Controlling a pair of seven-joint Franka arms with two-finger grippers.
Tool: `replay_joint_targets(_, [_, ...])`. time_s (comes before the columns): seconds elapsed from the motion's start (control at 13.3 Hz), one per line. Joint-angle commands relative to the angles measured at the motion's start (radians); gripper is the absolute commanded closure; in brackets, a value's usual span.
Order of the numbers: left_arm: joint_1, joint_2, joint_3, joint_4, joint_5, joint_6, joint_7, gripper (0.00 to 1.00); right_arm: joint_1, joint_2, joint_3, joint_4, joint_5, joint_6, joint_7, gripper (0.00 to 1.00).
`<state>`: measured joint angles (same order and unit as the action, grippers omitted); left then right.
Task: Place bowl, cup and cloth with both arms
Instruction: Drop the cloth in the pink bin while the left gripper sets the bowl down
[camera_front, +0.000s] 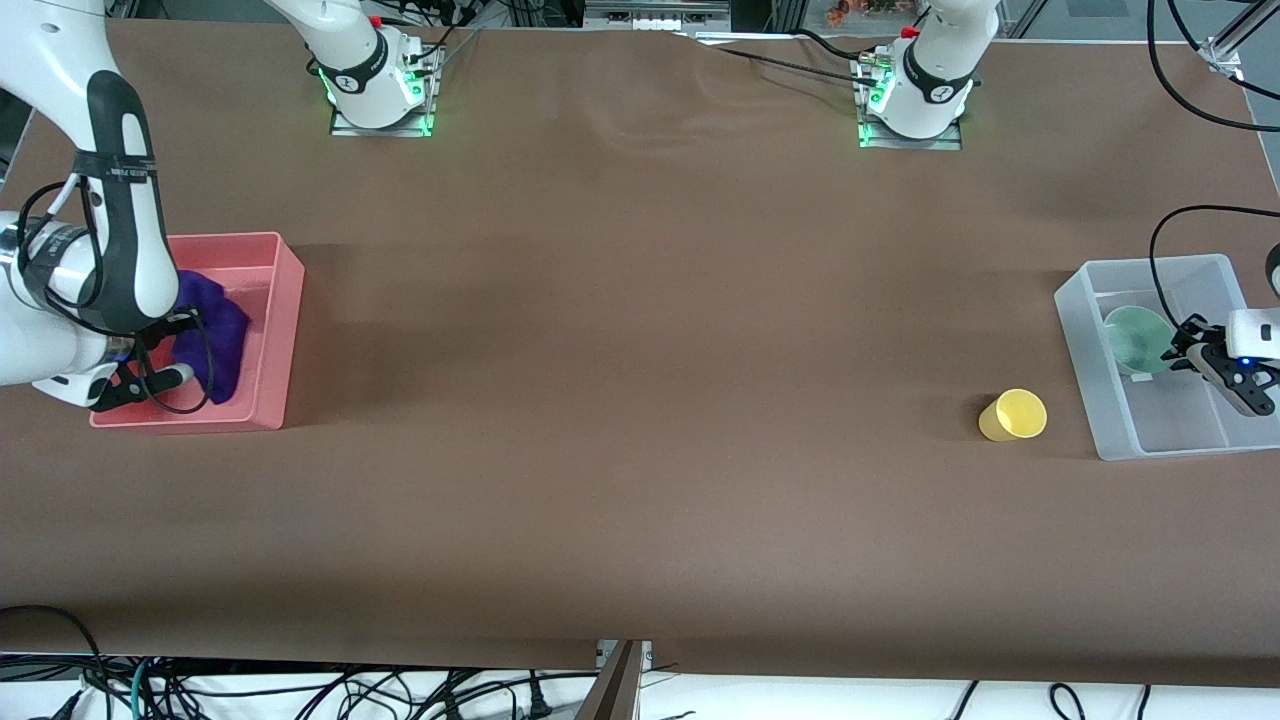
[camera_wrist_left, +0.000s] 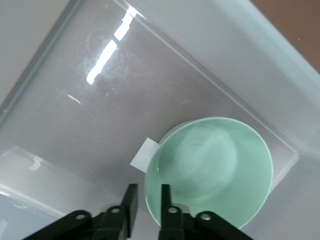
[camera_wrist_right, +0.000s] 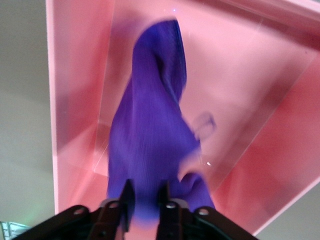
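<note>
The pale green bowl (camera_front: 1138, 338) is tilted inside the clear bin (camera_front: 1085, 330) at the left arm's end of the table. My left gripper (camera_front: 1180, 350) is opening around the bowl's rim; in the left wrist view one finger is inside the bowl (camera_wrist_left: 215, 170) and one outside, with the gripper (camera_wrist_left: 148, 197) over the bin's floor. The yellow cup (camera_front: 1013, 415) sits on the table beside the clear bin. My right gripper (camera_front: 180, 378) is letting go of the purple cloth (camera_front: 215, 340), which hangs into the pink bin (camera_front: 280, 330). The right wrist view shows the cloth (camera_wrist_right: 150, 135) trailing from the gripper (camera_wrist_right: 146, 200).
A white label (camera_wrist_left: 143, 155) lies on the clear bin's floor beside the bowl. The pink bin's walls (camera_wrist_right: 250, 100) surround the cloth. Brown table (camera_front: 640, 350) stretches between the two bins. Cables hang off the table's edge nearest the front camera.
</note>
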<state>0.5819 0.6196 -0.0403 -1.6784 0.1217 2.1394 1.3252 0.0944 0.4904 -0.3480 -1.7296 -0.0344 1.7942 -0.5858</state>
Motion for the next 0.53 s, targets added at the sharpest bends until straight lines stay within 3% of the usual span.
replay_joint_targets(0.0, [-0.008, -0.072, -0.016, 0.012, 0.012, -0.061, 0.002, 0.0, 0.002, -0.052, -0.003, 0.001, 0.034, -0.013, -0.009, 0.0])
replay_joint_targets(0.23, [-0.03, -0.138, -0.113, 0.067, 0.003, -0.209, -0.116, 0.0, 0.013, -0.125, 0.007, 0.106, 0.126, -0.181, 0.004, 0.0])
replay_joint_targets(0.45, [-0.068, -0.133, -0.216, 0.129, 0.015, -0.315, -0.414, 0.0, 0.015, -0.173, 0.142, 0.272, 0.128, -0.358, 0.213, 0.0])
